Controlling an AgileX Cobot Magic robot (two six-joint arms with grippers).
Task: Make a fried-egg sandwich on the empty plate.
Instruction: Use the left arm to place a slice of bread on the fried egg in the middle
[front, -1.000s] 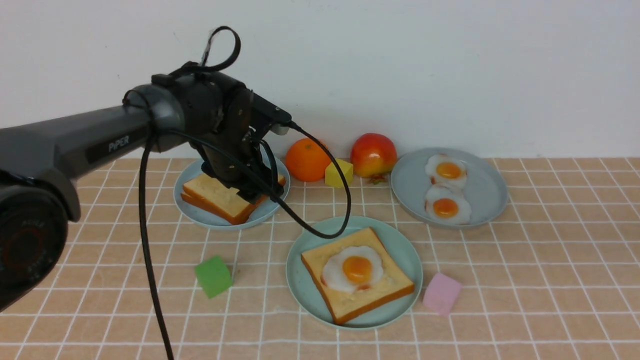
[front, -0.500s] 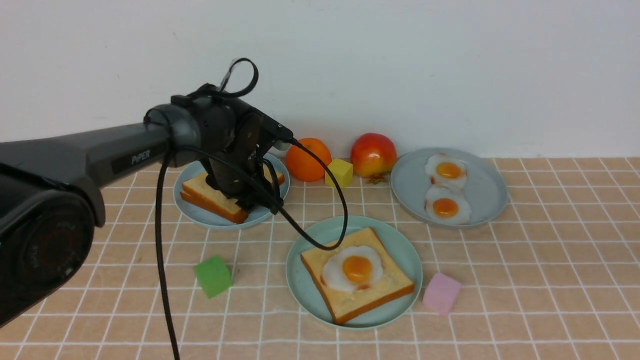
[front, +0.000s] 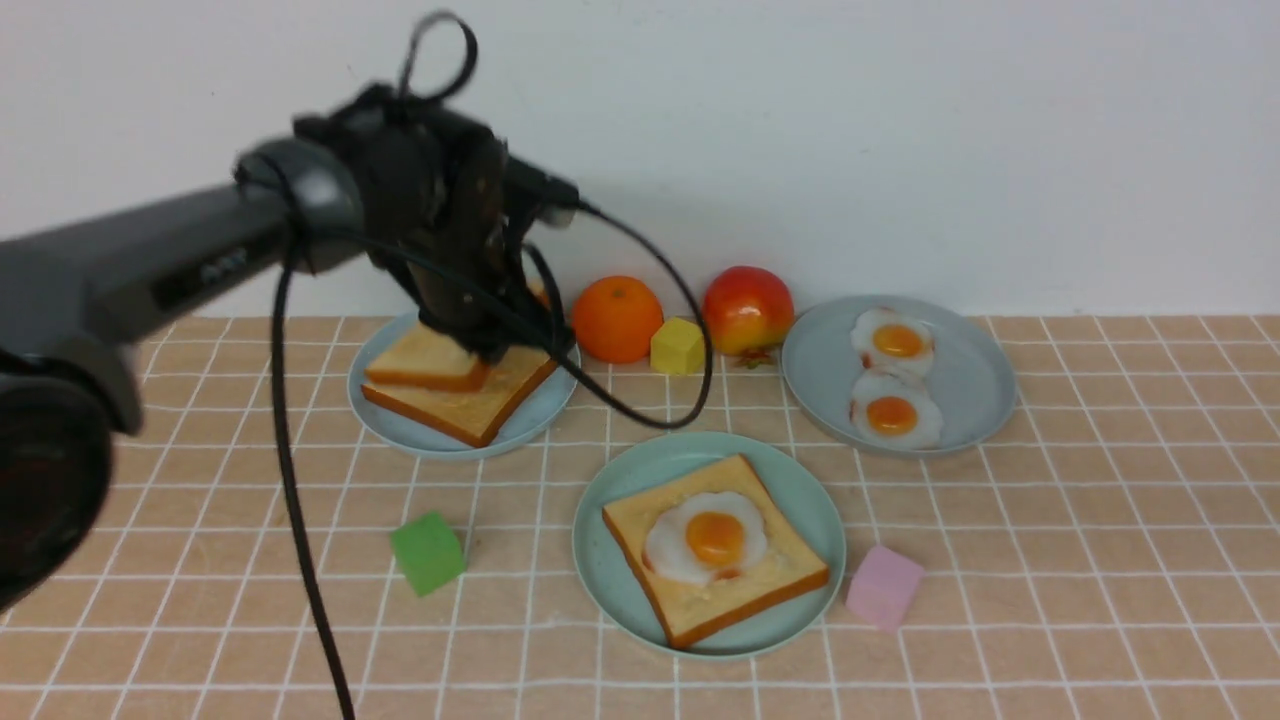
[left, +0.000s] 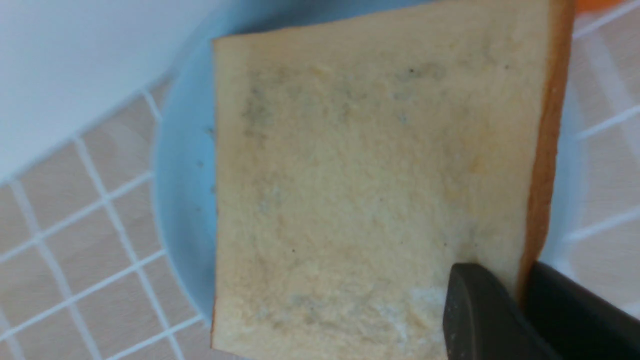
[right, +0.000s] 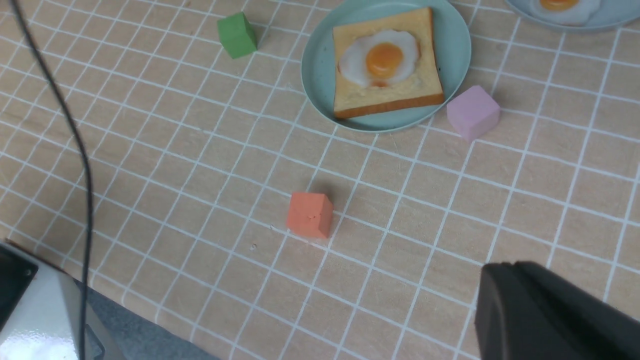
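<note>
My left gripper (front: 497, 345) is shut on the crust edge of a golden toast slice (front: 425, 362), holding it raised over a second slice (front: 475, 408) on the pale blue plate (front: 400, 430) at the back left. In the left wrist view the fingers (left: 475, 305) pinch the toast slice (left: 370, 175) at its brown crust. The mint-green plate (front: 805, 490) in the middle holds one toast slice (front: 780, 575) topped by a fried egg (front: 705, 540). My right gripper (right: 500, 272) is shut and empty above the tiles, seen only in its wrist view.
A grey-blue plate (front: 965, 385) with two fried eggs (front: 893, 380) sits at the back right. An orange (front: 617, 318), yellow cube (front: 678, 346) and apple (front: 747, 309) line the wall. Green cube (front: 428, 552), pink cube (front: 884, 587) and orange-red cube (right: 309, 215) lie loose.
The left gripper dropped onto the toast stack, closed on the top slice, and has risen, pulling that slice up and left off the lower one.
</note>
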